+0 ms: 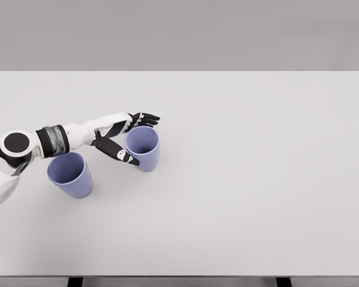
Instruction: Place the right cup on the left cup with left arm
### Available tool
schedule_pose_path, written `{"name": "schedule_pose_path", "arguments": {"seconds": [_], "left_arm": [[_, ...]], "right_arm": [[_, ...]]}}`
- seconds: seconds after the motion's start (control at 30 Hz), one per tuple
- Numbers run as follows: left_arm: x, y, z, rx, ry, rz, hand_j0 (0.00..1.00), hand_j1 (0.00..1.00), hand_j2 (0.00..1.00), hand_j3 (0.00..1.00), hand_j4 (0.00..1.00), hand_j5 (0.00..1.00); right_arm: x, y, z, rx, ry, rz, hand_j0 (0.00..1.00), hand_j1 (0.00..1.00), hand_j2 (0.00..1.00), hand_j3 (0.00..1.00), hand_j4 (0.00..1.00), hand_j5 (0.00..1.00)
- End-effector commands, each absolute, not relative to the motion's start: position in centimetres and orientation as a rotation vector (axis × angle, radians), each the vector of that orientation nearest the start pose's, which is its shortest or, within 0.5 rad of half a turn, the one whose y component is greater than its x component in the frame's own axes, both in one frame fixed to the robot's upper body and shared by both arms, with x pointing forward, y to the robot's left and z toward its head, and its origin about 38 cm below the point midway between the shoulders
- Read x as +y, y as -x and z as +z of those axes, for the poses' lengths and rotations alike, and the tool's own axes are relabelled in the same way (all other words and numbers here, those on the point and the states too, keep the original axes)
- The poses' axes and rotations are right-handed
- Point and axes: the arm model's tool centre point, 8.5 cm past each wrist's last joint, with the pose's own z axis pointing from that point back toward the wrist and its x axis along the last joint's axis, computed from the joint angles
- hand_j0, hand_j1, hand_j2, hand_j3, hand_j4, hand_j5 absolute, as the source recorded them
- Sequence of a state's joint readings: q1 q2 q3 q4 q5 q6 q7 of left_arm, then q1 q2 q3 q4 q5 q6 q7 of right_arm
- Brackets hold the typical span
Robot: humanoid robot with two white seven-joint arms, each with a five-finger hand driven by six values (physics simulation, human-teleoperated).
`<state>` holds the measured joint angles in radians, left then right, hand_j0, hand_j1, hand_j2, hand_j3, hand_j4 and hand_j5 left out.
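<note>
My left hand (129,139) wraps its fingers around the right lavender plastic cup (143,148), mid-left of frame; lifting and stacking onto the left lavender plastic cup (70,174) remain.

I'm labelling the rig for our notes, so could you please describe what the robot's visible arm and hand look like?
Only the left arm shows. Its shell is white, with a dark grey banded cuff near the elbow and a round black joint cap ringed in white. The left hand has five slim black fingers with small white patches. No cables are visible.

Both cups (143,148) (70,174) matt smooth plastic-looking; table (257,179) matt, smooth; arm (78,134) glossy white shell.
</note>
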<state>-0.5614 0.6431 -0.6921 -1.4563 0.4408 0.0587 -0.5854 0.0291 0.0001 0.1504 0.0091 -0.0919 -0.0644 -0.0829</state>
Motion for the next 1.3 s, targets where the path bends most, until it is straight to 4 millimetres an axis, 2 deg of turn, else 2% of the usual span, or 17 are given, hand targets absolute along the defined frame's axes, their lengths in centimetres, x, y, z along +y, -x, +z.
{"name": "schedule_pose_path", "arguments": {"seconds": [0.0,0.1,0.33,0.5,0.8,1.27], "left_arm": [[23.4,-43.5,14.9,-1.28,0.402,-1.117,0.88,0.88,0.88,0.88,0.88,0.88],[23.4,-43.5,14.9,-1.282,0.4,-1.115,0.78,0.78,0.78,0.78,0.78,0.78],[23.4,-43.4,15.2,-1.287,0.4,-1.12,0.69,0.69,0.69,0.69,0.69,0.69],[23.2,-43.3,15.9,-1.305,0.406,-1.13,0.69,0.69,0.69,0.69,0.69,0.69],[24.5,-42.0,18.5,-1.333,0.4,-1.17,0.68,0.68,0.68,0.68,0.68,0.68],[25.7,-40.8,21.1,-1.36,0.403,-1.189,0.68,0.68,0.68,0.68,0.68,0.68]], "right_arm": [[-27.9,1.5,-26.1,-0.028,0.168,0.058,1.0,1.0,1.0,1.0,1.0,1.0],[-27.9,1.5,-26.1,-0.026,0.168,0.058,1.0,1.0,1.0,1.0,1.0,1.0],[-27.9,1.5,-26.1,-0.028,0.168,0.058,1.0,1.0,1.0,1.0,1.0,1.0],[-27.9,1.5,-26.1,-0.026,0.168,0.058,1.0,1.0,1.0,1.0,1.0,1.0],[-27.9,1.5,-26.1,-0.026,0.168,0.058,1.0,1.0,1.0,1.0,1.0,1.0],[-27.9,1.5,-26.1,-0.026,0.168,0.058,1.0,1.0,1.0,1.0,1.0,1.0]]}}
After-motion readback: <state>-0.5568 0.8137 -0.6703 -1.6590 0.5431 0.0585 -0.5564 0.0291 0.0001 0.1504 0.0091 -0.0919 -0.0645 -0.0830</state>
